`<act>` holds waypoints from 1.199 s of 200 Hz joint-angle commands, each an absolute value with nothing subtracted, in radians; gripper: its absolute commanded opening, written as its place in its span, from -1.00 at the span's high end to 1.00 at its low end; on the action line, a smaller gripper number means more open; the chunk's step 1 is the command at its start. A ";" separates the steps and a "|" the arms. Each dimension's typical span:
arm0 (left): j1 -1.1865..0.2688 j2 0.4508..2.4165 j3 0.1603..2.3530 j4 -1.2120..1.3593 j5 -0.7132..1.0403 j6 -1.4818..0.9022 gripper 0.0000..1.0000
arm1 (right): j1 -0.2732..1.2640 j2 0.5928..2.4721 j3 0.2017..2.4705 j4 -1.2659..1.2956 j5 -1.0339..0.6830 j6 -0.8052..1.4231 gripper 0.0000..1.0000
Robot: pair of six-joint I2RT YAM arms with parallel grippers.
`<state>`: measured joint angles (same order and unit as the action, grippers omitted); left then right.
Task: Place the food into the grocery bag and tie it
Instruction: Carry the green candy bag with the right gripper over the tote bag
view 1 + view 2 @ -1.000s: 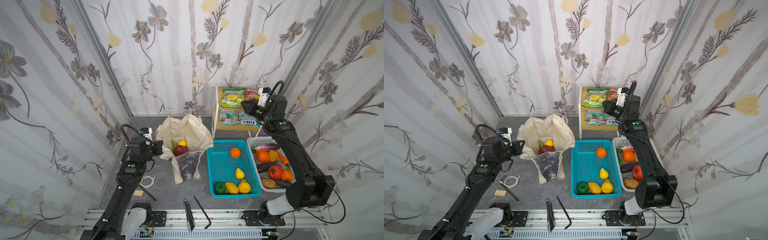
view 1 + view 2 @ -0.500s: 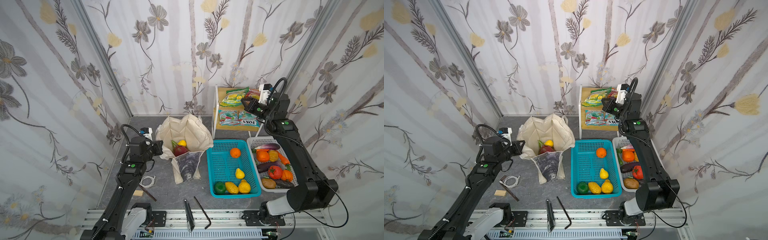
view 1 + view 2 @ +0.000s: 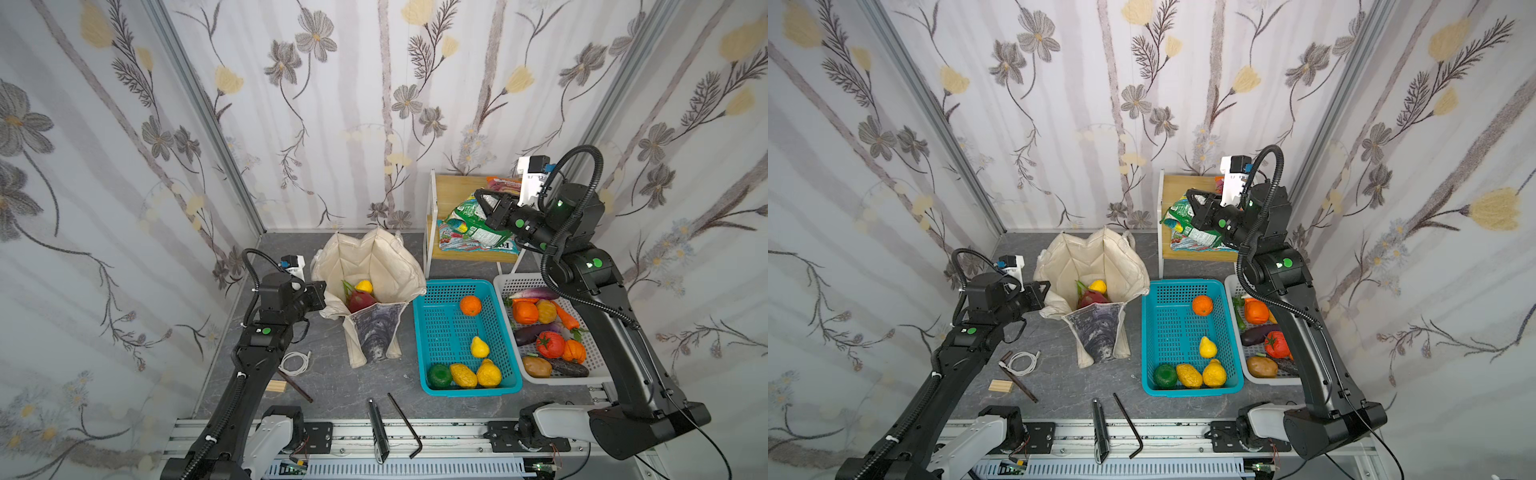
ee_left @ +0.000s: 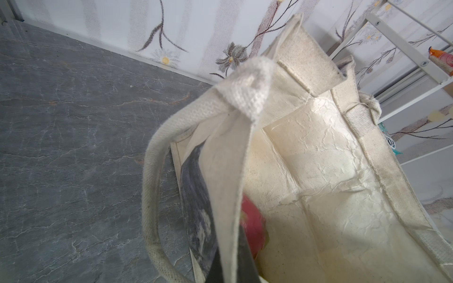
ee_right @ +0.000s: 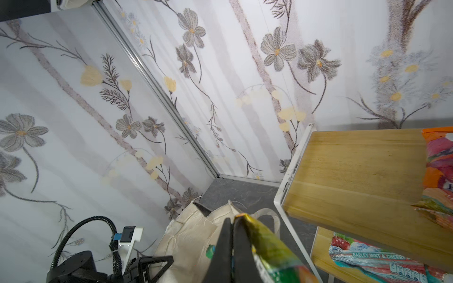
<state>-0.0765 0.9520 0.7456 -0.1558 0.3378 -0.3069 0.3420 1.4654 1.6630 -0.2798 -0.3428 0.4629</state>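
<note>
Your left gripper (image 3: 321, 292) is clamped on the grocery bag (image 3: 374, 257) rim; dragon fruit (image 3: 360, 301) and a yellow fruit (image 3: 364, 286) sit inside. Your right gripper (image 3: 482, 198) pinches the green-yellow snack packet (image 3: 462, 215) over the shelf (image 3: 453, 192).

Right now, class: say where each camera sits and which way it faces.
Top views: high at the front, facing down over the table; both arms show, with left end effector and right end effector.
Left wrist: on the left arm, facing into the bag; its fingers clamp the rim.
Right wrist: on the right arm, facing the bag and wall; its fingers clamp the packet.
Shared: all views show the bag.
</note>
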 commanded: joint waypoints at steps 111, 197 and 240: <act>-0.075 0.966 0.744 -0.115 0.343 -0.311 1.00 | 0.788 1.859 1.845 -0.219 -0.356 0.434 1.00; -0.076 0.969 0.745 -0.115 0.339 -0.314 1.00 | 0.786 2.285 2.130 -0.269 -0.304 0.420 1.00; -0.076 0.977 0.748 -0.114 0.353 -0.322 1.00 | 0.807 2.197 1.890 -0.227 -0.150 0.378 1.00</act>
<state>-0.0765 0.9745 0.7456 -0.1516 0.3378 -0.3183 0.7929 2.2509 1.9903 -0.2977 -0.2676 0.4141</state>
